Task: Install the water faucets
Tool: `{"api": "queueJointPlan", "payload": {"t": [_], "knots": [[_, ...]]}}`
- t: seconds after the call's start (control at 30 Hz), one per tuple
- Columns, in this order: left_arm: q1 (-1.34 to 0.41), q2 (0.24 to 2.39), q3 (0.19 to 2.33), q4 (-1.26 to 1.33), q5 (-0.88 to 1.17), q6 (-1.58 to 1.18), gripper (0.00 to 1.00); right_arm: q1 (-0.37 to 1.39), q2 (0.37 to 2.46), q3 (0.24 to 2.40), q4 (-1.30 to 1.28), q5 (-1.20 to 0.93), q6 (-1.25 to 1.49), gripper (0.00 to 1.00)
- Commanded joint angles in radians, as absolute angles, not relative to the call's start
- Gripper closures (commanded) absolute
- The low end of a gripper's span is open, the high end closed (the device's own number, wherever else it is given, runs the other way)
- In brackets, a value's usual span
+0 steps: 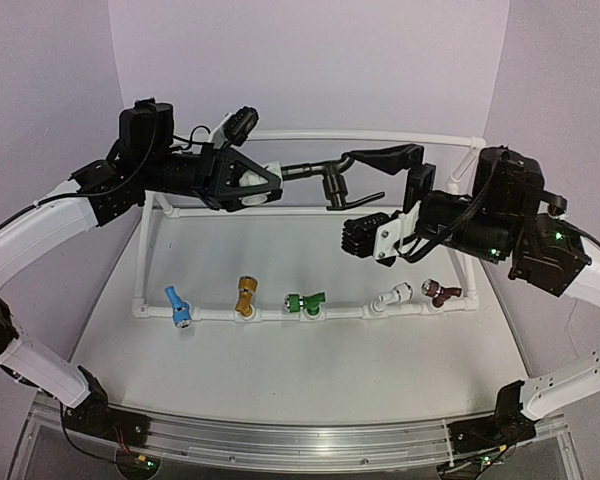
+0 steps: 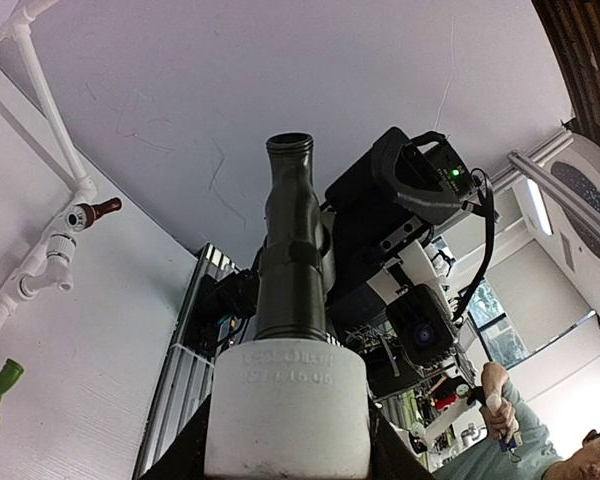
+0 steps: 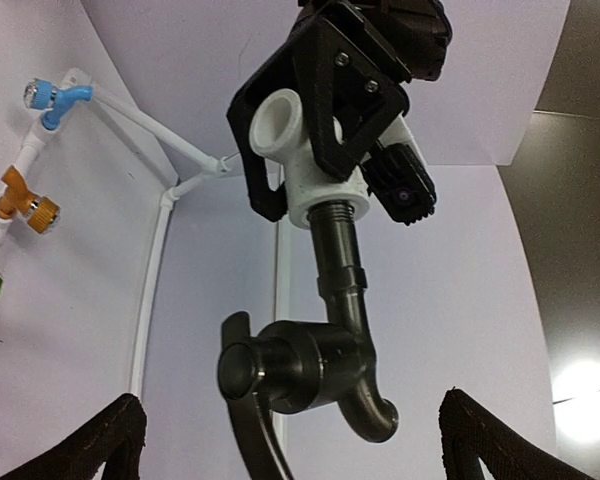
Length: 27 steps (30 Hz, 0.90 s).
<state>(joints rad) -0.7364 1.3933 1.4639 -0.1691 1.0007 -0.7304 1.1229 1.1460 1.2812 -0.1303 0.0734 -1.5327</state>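
Top view: above the table's point(image 1: 280, 350) far edge, the left gripper point(image 1: 265, 185) is clamping the white fitting point(image 1: 242, 195) of the dark grey faucet point(image 1: 325, 180). The right gripper point(image 1: 380, 195) is hovering wide open beside it.
Left wrist: the fitting is filling the jaws.
Right wrist: the lever point(image 3: 245, 400) is sitting between the open fingertips, not yet squeezed.

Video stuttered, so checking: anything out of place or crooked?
Nothing broken or spilled. The dark grey faucet is off the frame, held sideways in mid-air by its white fitting in the left pincer. On the front pipe, the green faucet lies sideways while the gold faucet stands upright.
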Motion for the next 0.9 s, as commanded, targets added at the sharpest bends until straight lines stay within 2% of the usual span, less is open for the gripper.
{"api": "queueJointPlan", "payload": {"t": [0.0, 0.5, 0.87], "knots": [[-0.733, 1.385, 1.493, -0.071, 1.048, -0.745, 1.0, 1.132, 1.161, 1.307, -0.009, 0.105, -1.591, 0.03], [-0.734, 1.421, 1.513, -0.192, 1.012, -0.648, 1.0, 1.139, 1.236, 1.533, -0.094, 0.05, -1.328, 0.04], [-0.772, 1.431, 1.553, -0.287, 1.07, -0.515, 1.0, 1.139, 1.287, 1.595, -0.132, 0.112, -1.308, 0.09]]}}
